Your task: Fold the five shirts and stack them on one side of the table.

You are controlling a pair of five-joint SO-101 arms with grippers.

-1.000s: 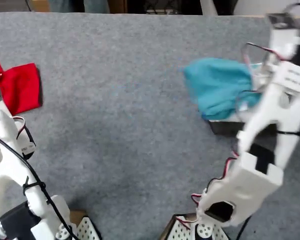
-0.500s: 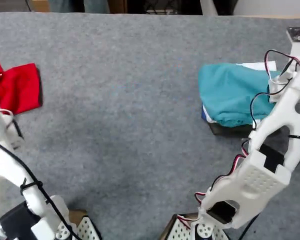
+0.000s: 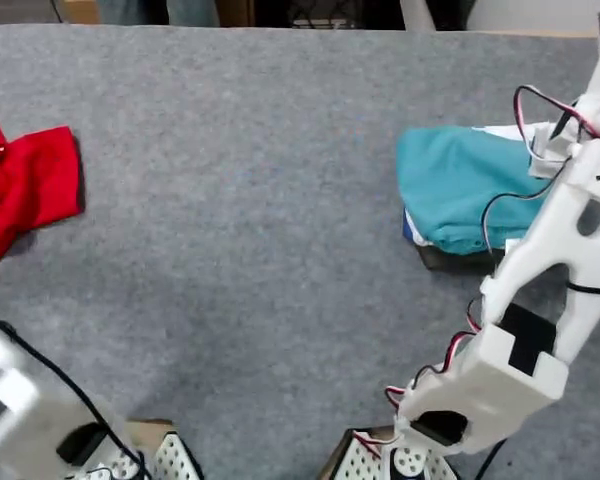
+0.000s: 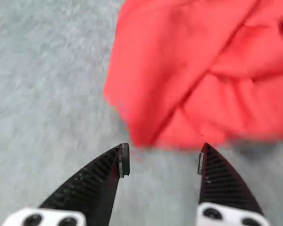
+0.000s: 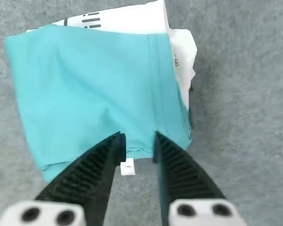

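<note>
Jaws of left gripper (image 4: 163, 159): wide apart, nothing between them. Red shirt (image 4: 203, 70) lies just ahead of the tips, crumpled and unfolded, its near hem close in front of both fingers (image 4: 111, 176) but not touched. Grey table cover (image 4: 42, 84) shows in the gap and off to one side of the jaws.

Jaws of right gripper (image 5: 138, 145): parted by a narrow gap, holding nothing. They hang over the near edge of the teal shirt (image 5: 94, 89), which is folded and spreads forward from the tips. A small white tag (image 5: 127, 167) at that hem sits in the gap, just behind the fingertips. White shirt (image 5: 179, 47) pokes out from under the teal one at the far end and along one side.

High view: teal shirt (image 3: 460, 185) tops a stack beside the right arm (image 3: 540, 280), a dark layer (image 3: 455, 260) at the bottom. Red shirt (image 3: 25, 185) sits well apart, across the table.
</note>
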